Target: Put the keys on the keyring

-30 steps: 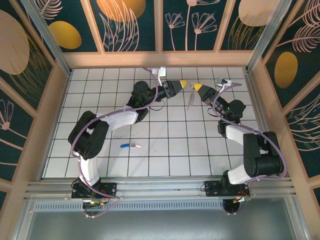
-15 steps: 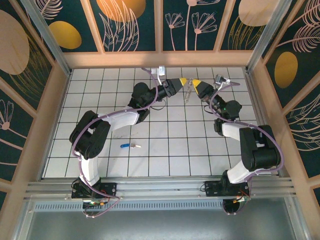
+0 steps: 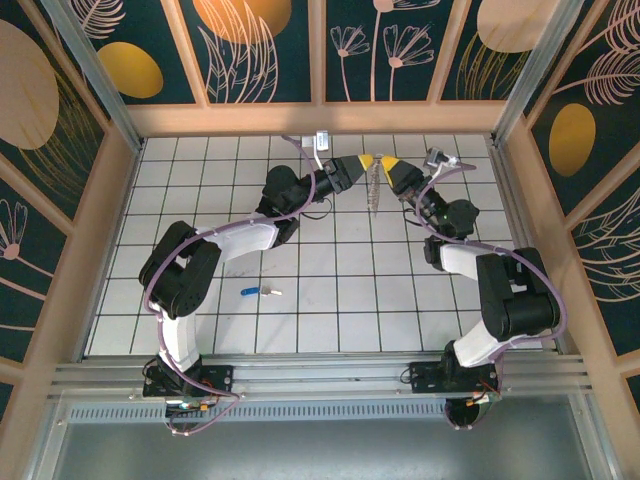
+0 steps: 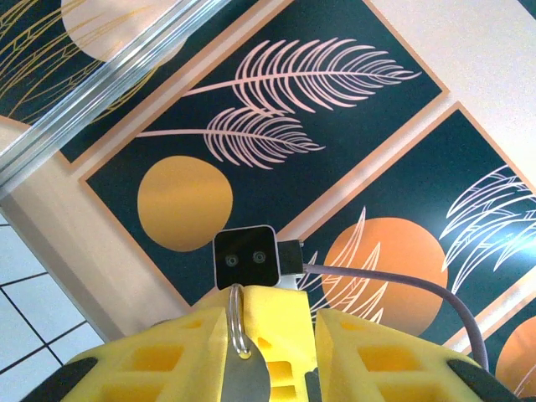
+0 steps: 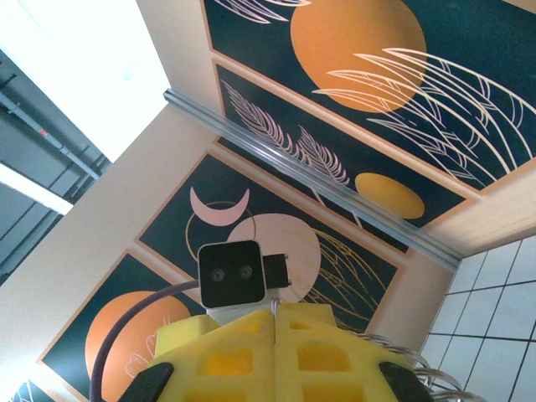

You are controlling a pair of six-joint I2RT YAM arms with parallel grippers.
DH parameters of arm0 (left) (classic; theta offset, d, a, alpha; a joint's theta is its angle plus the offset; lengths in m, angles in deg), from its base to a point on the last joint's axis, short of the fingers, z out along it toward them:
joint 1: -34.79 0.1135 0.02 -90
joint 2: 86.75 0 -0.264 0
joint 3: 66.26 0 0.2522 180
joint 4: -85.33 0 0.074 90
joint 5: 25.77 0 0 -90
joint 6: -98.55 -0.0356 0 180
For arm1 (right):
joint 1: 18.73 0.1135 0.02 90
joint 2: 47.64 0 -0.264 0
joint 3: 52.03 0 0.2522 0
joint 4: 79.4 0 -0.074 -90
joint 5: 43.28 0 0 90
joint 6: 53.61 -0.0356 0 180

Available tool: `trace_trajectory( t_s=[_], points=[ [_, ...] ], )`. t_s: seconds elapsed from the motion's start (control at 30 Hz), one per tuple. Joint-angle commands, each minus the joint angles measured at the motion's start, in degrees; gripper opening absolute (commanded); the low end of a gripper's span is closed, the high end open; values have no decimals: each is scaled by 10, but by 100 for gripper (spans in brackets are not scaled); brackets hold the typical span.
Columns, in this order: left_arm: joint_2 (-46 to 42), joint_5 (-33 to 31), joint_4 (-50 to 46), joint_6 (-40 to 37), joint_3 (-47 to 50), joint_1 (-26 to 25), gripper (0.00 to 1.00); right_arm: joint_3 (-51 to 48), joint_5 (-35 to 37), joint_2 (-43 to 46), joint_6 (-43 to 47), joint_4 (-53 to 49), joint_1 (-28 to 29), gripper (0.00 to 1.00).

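Two grippers: tip to tip over the far middle of the table [image 3: 330, 300], and the keyring [image 3: 374, 192] dangles straight down from where they meet!
Left gripper [image 3: 367, 163]: spread partway, with a clear gap between its yellow fingers [image 4: 151, 364]. It is clamped on nothing that I can see.
In that gap: the keyring's thin metal ring [image 4: 236, 322] sits right against the inner edge of one finger. A grey metal tab [image 4: 249, 381] hangs under it, and the other gripper's yellow tip is alongside.
Right gripper [image 3: 387, 166]: pressed together, its two yellow fingers [image 5: 234, 356] meeting along one seam and pinching the keyring at the very tip.
Face to face: the left wrist view stares straight at the right camera [image 4: 249, 259], a small black box, and the right wrist view stares back at the left camera [image 5: 232, 274].
Key [image 3: 262, 292]: down on the white tiles, blue head to the left, silver blade to the right. It lies in front of the left arm [image 3: 190, 270], well apart from both grippers and from the keyring.
Edges: the back wall [image 3: 320, 117] is near, just beyond the two tips. The side walls stand well apart from them.
Open room: bare tiles spread under the keyring and across the middle, between the left arm and the right arm [image 3: 500, 300]. The key has free tile on every side.
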Motion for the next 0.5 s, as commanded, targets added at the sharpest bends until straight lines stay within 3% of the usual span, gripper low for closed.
trace_trajectory(
  t_s=[0.0, 0.47],
  points=[
    [6, -5, 36, 8, 0, -3, 33, 21, 10, -4, -2, 88, 6, 0],
    [15, -3, 38, 10, -7, -12, 28, 28, 11, -16, -5, 88, 10, 0]
  ],
)
